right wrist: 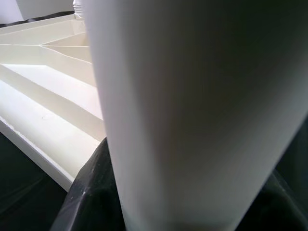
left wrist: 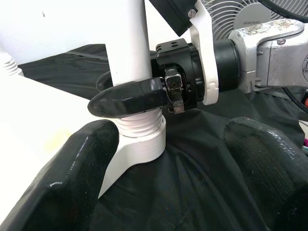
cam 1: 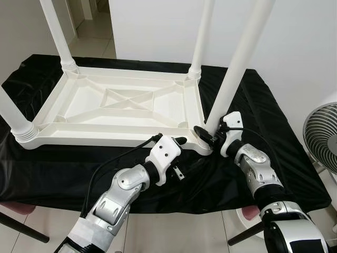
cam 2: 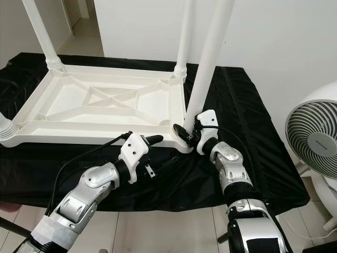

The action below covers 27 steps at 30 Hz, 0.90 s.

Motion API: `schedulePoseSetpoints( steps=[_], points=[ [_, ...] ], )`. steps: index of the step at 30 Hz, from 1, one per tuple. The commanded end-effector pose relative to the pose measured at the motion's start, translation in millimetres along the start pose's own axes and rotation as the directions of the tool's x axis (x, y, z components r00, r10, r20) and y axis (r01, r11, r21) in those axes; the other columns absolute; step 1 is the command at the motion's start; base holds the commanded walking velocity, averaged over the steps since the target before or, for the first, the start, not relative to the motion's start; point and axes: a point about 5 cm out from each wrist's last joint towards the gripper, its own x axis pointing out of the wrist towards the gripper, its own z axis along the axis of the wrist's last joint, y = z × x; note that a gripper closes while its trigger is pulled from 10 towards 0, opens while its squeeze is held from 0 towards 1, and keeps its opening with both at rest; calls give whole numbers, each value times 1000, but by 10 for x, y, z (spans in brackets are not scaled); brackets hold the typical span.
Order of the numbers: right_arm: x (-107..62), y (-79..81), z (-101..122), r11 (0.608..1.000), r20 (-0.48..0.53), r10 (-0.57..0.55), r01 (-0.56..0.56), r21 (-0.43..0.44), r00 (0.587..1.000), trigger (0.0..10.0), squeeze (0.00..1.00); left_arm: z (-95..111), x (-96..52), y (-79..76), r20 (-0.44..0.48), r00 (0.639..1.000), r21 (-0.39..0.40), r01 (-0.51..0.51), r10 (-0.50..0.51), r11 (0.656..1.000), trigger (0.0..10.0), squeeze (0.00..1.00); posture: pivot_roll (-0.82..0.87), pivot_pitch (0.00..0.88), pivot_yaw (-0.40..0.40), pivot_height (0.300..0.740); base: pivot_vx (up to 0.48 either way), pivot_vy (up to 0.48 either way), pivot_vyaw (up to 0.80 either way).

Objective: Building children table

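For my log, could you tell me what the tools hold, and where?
Right tool grips the near-right leg just above its base; left tool holds nothing.

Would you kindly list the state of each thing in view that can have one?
Table top: upside down on the black cloth, ribbed underside up.
Near-right leg: standing in its corner socket, leaning slightly.
Other three legs: upright in their corners.
Right gripper: shut on the near-right leg's base.
Left gripper: open, beside that corner.
Fan: blades look motionless.
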Motion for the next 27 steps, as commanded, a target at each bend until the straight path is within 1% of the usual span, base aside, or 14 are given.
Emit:
schedulePoseSetpoints(
  steps=[1,11,12,13,14,16,17,19,21,23,24,25,26,27],
  points=[
    [-48,-19,-159,998,-84,-65,66,16,994,10000,0,16,-5,-24,0,999,2,36,-36,999,10000,0,81,61,-31,740,0,0,0],
    [-10,45,-182,967,-80,-250,253,30,965,10000,0,10,-8,-37,-1,999,-2,35,-35,999,10000,0,79,64,-35,740,0,0,0],
    [-10,40,-196,934,-87,-345,351,68,935,10000,0,9,-4,-40,-1,999,-3,35,-35,999,10000,0,78,64,-35,740,0,0,0],
    [-10,40,-196,934,-87,-345,351,68,935,10000,0,9,-4,-40,-1,999,-3,35,-35,999,10000,0,78,64,-35,740,0,0,0],
    [-18,41,-205,895,-91,-431,438,81,898,10000,0,9,-2,-44,-1,999,-4,37,-37,999,10000,0,75,66,-36,740,0,0,0],
    [-18,41,-205,895,-91,-431,438,81,898,10000,0,9,-2,-44,-1,999,-4,37,-37,999,10000,0,75,66,-36,740,0,0,0],
    [-22,66,-217,856,-97,-499,507,103,861,10000,0,8,-2,-48,-1,999,-5,38,-38,999,10000,0,74,66,-36,740,0,0,0],
    [-22,66,-217,856,-97,-499,507,103,861,10000,0,8,-2,-48,-1,999,-5,38,-38,999,10000,0,74,66,-36,740,0,0,0],
    [-41,181,-278,761,-119,-628,639,109,769,10000,0,0,-1,-64,-2,999,-9,44,-44,999,10000,0,74,68,-38,740,0,0,0],
    [-41,181,-278,761,-119,-628,639,109,769,10000,0,0,-1,-64,-2,999,-9,44,-44,999,10000,0,74,68,-38,740,0,0,0],
    [-54,250,-312,714,-135,-680,692,105,721,10000,0,-4,1,-76,-3,999,-10,46,-46,999,10000,0,78,66,-40,740,0,0,0],
    [-54,250,-312,714,-135,-680,692,105,721,10000,0,-4,1,-76,-3,999,-10,46,-46,999,10000,0,78,66,-40,740,0,0,0],
    [-53,329,-329,684,-143,-708,722,106,692,10000,0,-6,2,-83,-2,999,-12,48,-48,999,10000,0,78,66,-40,740,0,0,0],
    [-31,403,-316,683,-140,-708,722,111,692,10000,0,-7,3,-87,-2,999,-14,48,-48,999,10000,0,78,66,-43,740,0,0,0]
  ],
)
